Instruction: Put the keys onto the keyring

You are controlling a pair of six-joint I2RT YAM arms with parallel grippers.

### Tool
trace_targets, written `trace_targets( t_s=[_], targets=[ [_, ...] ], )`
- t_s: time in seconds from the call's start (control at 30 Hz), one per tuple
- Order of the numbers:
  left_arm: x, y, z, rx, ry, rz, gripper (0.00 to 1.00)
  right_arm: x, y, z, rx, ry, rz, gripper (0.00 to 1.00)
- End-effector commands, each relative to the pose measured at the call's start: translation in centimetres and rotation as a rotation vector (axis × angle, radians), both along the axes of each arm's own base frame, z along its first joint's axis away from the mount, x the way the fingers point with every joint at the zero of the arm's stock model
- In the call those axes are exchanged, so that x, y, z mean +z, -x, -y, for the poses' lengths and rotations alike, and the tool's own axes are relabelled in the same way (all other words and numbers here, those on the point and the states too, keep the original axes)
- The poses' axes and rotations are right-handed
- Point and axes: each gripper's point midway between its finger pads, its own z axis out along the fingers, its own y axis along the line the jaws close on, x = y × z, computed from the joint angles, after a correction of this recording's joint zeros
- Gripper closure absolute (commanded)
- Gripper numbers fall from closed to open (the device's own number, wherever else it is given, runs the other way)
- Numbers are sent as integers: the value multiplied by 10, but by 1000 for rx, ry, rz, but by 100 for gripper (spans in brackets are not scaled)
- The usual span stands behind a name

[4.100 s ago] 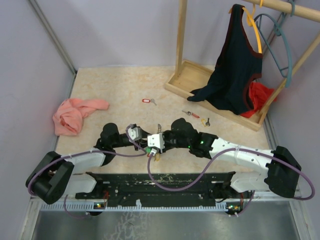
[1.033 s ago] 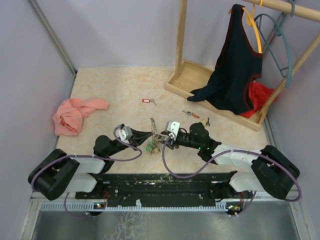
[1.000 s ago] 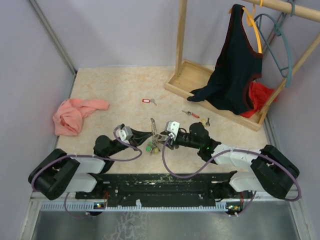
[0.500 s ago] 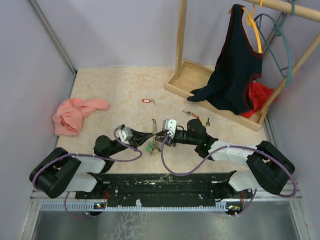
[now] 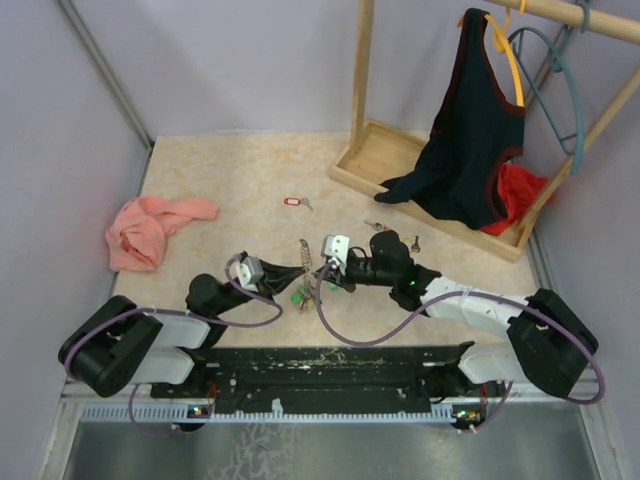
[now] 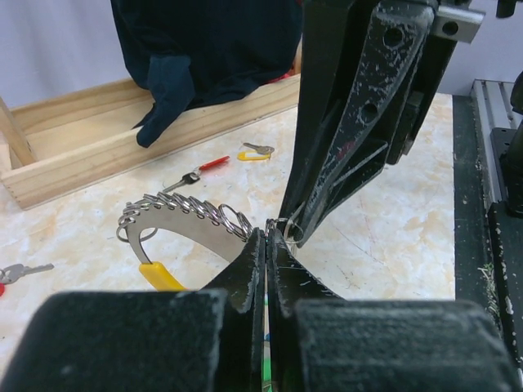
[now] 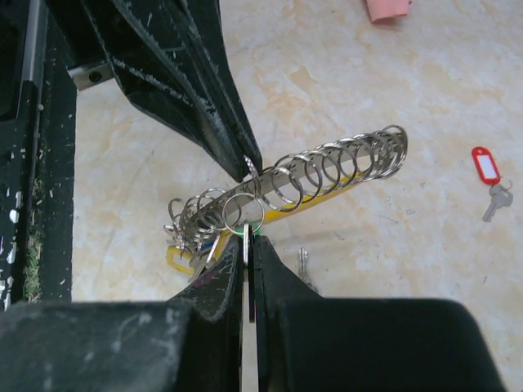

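My wrist views show it: right gripper [image 7: 248, 245] pinched on a key [image 7: 245, 236], left gripper [image 6: 266, 245] clamped on the keyring [image 6: 192, 224]

Large silvery metal keyring [image 5: 304, 262], strung with small split rings [image 7: 343, 167] and tagged keys [image 5: 300, 293], tilted above tabletop [image 5: 220, 170]; red-tagged silver key [image 5: 293, 202] at its 12 o'clock, red-headed key [image 5: 380, 227] and yellow-headed key [image 5: 412, 243] at 2 o'clock.

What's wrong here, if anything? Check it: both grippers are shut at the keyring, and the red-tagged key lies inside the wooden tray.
The red-tagged key is not inside the wooden tray; it lies on the bare table left of it, as the top external view shows. The rest stands: the left gripper and right gripper are shut at the keyring.
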Motion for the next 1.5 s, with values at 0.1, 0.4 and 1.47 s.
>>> trace_targets(
  t_s=[0.1, 0.4, 1.47],
  targets=[
    [16, 2, -3, 14, 37, 87, 71, 57, -20, 5, -62, 31, 120, 100],
    [1, 3, 4, -36, -37, 83, 58, 71, -20, -4, -6, 114, 192, 100],
    [12, -50, 3, 158, 97, -153, 63, 63, -3, -17, 93, 168, 197, 100]
  ],
)
